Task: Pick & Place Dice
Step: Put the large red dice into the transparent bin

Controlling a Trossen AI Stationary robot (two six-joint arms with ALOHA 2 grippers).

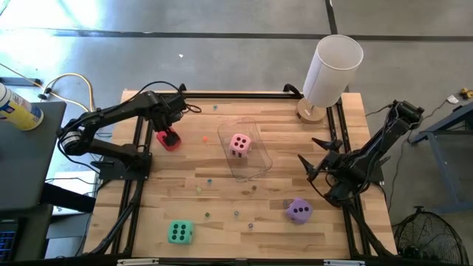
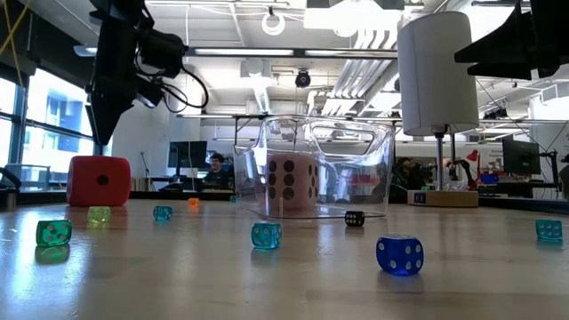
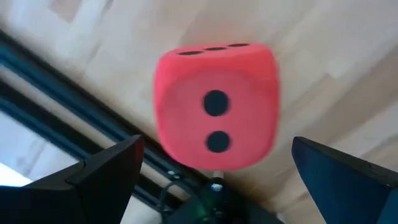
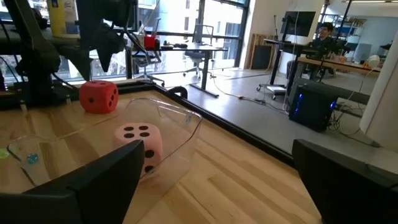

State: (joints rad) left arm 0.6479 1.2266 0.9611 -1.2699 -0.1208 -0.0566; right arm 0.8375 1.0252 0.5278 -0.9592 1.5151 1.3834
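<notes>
Red die [image 1: 169, 140] under spread left jaws [image 1: 171, 135], pink die [image 1: 240, 144] in clear bin [image 1: 259, 159] — right jaws [image 1: 314, 162] wide open beside it

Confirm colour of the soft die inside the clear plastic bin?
Pink with dark pips; the soft die in the clear plastic bin shows best in the high view.

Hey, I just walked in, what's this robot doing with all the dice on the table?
The left gripper hangs open right above the red die near the table's left edge, not yet gripping it. The pink die already sits inside the clear plastic bin mid-table. The green die and purple die lie loose on the wood. The right gripper waits open beside the bin.
</notes>
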